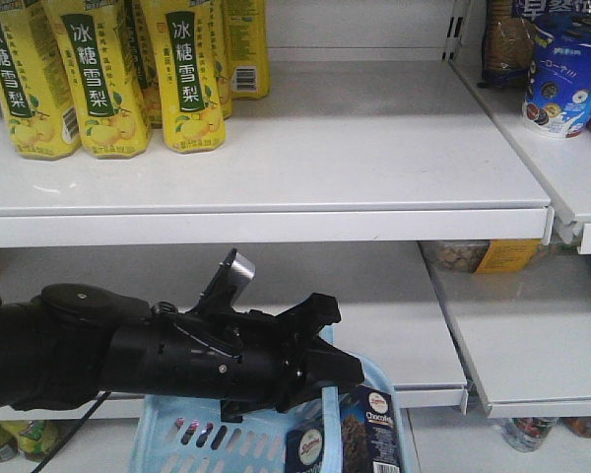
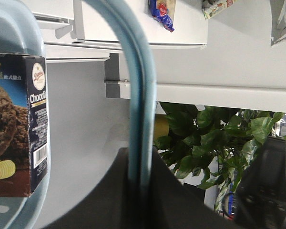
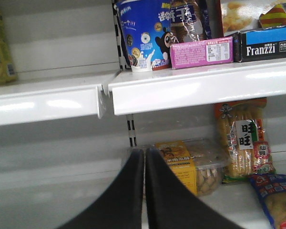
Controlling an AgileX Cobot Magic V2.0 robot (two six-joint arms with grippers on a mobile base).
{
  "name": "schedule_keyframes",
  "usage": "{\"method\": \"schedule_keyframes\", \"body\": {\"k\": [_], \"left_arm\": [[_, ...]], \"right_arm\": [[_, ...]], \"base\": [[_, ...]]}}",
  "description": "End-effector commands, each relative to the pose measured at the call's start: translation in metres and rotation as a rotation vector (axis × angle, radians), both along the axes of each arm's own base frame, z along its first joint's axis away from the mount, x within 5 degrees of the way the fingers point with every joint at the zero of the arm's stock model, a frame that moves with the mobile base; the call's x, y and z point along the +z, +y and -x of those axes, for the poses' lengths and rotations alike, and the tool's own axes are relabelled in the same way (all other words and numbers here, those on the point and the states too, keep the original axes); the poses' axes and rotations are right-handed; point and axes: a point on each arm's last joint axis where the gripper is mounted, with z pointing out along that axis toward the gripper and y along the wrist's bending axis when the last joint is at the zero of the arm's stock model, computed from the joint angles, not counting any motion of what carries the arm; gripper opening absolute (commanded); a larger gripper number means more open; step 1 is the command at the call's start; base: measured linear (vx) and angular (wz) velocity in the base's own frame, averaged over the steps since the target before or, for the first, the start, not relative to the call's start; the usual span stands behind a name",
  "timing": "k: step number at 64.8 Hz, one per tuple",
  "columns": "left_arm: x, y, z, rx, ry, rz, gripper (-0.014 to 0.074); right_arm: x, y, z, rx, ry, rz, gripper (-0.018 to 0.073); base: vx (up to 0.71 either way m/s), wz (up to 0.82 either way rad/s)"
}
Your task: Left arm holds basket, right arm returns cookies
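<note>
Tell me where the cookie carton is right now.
In the front view the cookie carton stands upright in the blue basket at the bottom edge, right of centre, just under the left pincer gripping the basket's handle.

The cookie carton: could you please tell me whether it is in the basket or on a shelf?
In the basket. The cookie carton stands upright within its blue walls in the front view.

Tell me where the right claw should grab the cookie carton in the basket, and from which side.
Pinch the cookie carton across its narrow sides at the top end, descending from above. It stands on end in the basket corner, with the walls shielding its lower part. Avoid the handle the left claw holds.
</note>
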Motion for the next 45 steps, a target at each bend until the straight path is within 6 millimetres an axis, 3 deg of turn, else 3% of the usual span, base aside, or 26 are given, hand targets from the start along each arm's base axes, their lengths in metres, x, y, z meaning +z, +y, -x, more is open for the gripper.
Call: {"method": "schedule_keyframes", "body": {"k": [1,18,30,45], "left_arm": [[0.026,-0.002,0.003,-0.008,-0.015,0.105,-0.0006],[0.026,-0.002,0.003,-0.008,-0.015,0.105,-0.0006],[0.026,-0.002,0.003,-0.008,-0.015,0.105,-0.0006],[0.026,-0.002,0.003,-0.008,-0.015,0.105,-0.0006]], "right_arm": [[0.035,0.0,0.0,0.003,-0.054,-0.031,-0.0008],[0.071,0.005,-0.033,0.057,0.26,-0.155,-0.0008],[0.068,0.01,-0.055,0.094,0.452,-0.274,-0.0008],[0.062,0.012,-0.067,0.094,0.505,-0.343,-0.0008]], "base": [[0.0,0.0],[0.0,0.0],[0.0,0.0],[0.0,0.0]]}}
